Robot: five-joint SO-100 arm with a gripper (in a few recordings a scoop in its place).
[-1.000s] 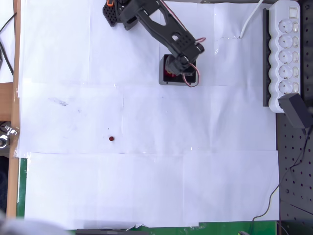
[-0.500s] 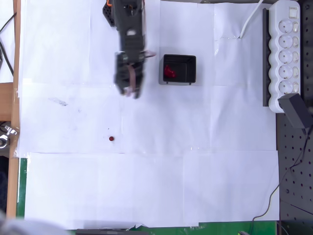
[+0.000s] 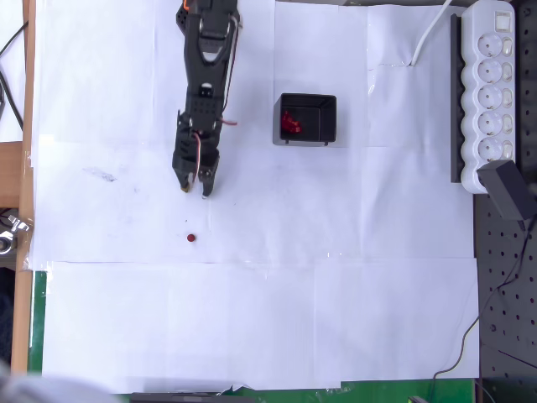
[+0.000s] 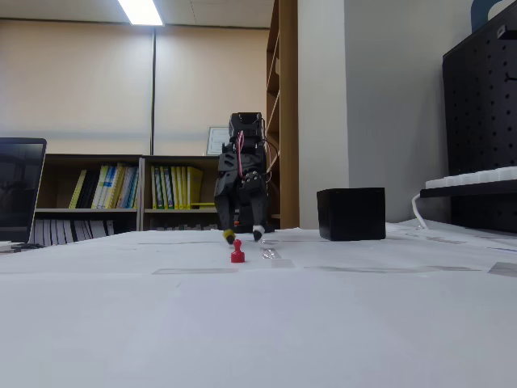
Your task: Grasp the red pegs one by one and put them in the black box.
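One red peg [image 3: 191, 238] [image 4: 237, 253] stands alone on the white paper, left of centre in the overhead view. The black box [image 3: 307, 119] [image 4: 350, 213] sits at the upper middle with red pegs [image 3: 290, 123] lying inside it. My gripper [image 3: 195, 191] [image 4: 242, 235] hangs just above the table, a short way beyond the lone peg on the arm's side, fingers apart and holding nothing. The black arm stretches down from its base at the top of the overhead view.
A white power strip [image 3: 493, 88] and a black adapter [image 3: 508, 189] lie along the right edge by a black pegboard [image 3: 507, 294]. White paper sheets [image 3: 336, 319] cover the table. A wooden edge [image 3: 25, 210] runs down the left side.
The arm swung from over the black box to the left and stretched down towards the lone peg. The gripper has left the box and now hangs open near the table.
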